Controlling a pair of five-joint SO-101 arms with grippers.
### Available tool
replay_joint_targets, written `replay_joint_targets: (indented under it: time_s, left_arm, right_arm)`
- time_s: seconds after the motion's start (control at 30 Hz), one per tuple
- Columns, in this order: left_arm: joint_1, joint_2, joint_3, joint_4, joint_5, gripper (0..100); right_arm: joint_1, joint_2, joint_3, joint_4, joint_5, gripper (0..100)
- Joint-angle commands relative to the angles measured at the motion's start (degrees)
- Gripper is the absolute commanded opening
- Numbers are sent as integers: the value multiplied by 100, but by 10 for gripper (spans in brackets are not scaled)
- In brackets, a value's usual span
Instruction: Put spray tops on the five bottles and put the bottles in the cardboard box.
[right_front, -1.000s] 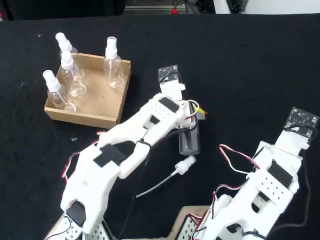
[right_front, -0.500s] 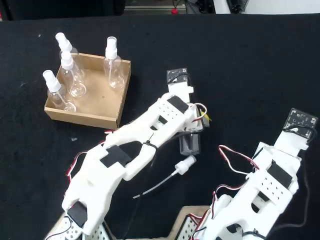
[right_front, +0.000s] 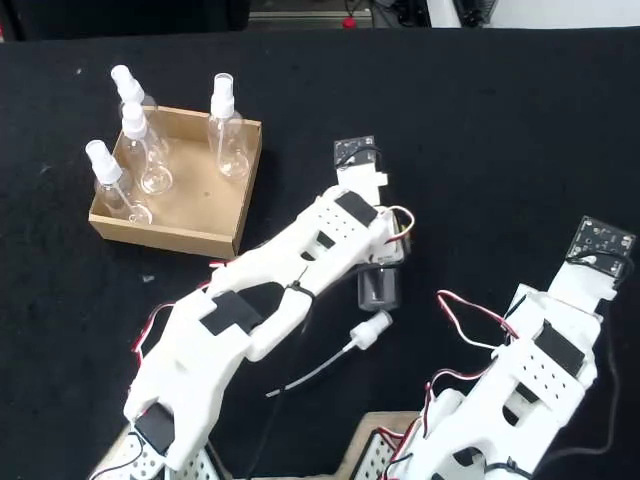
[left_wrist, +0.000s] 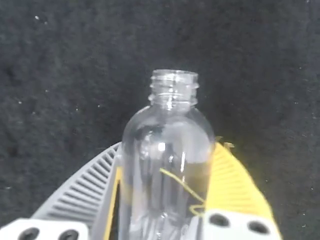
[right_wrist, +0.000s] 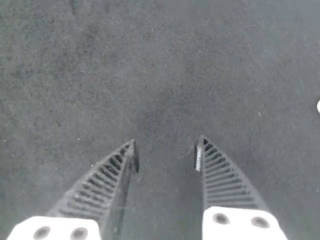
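Capping looks the step in hand: left jaws pinch the last bottle (left_wrist: 167, 145) (neck bare) on the table (right_front: 500, 130), right jaws gape empty, and next the spray top (right_front: 369, 329) lying nearby needs fetching.

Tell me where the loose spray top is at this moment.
In the high view the spray top lies on the black table, toward its front middle, just in front of the uncapped bottle and well right of the cardboard box.
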Motion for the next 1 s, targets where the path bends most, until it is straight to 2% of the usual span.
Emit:
replay_joint_targets:
  time_s: [0.0,0.1,0.2,0.3,0.5,0.63,0.77,0.97]
  left_arm:
    - [92,-141,-382,0,-18,154]
    - [40,-149,-611,70,-26,159]
    - [-92,-149,-1209,571,-26,158]
    - [-251,-325,-2202,1705,-149,159]
    - [-611,-756,-3934,4475,-1319,159]
    - [-1297,-1073,-3723,4519,-2558,155]
    - [-1947,-1697,-3178,4519,-3508,155]
    - [-2105,-3051,-2290,4519,-4633,155]
  right_arm:
    - [105,-110,-13,-149,44,180]
    - [105,-101,-4,-149,44,180]
    - [105,-92,-4,-149,44,180]
    - [62,-84,-4,-149,44,180]
    - [-299,-110,-48,-114,0,180]
    - [-774,-84,-66,-114,-9,180]
    - [-1222,-101,-75,-114,-9,180]
    - [-1635,-84,-75,-97,-9,179]
